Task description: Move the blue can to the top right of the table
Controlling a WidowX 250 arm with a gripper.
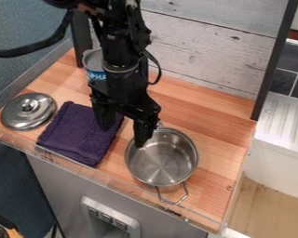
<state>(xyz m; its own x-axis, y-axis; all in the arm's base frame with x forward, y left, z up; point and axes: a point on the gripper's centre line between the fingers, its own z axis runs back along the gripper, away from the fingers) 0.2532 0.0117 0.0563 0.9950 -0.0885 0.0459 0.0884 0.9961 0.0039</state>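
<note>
Blue can (pixel 95 74), partly behind arm (pixel 121 56), upper left of pincer (pixel 123 135)

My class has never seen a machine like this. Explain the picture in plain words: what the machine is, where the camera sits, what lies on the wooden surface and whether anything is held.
The machine is a black robot arm, entering at the picture's top edge. A fixed camera looks down on it at a slant. The arm ends in a gripper, a simple hand whose two fingers stand apart, holding nothing. On the light wooden table are a round silver metal lid, a purple cloth, a round silver metal pot and, partly hidden behind the arm, a can with a blue label.
</note>
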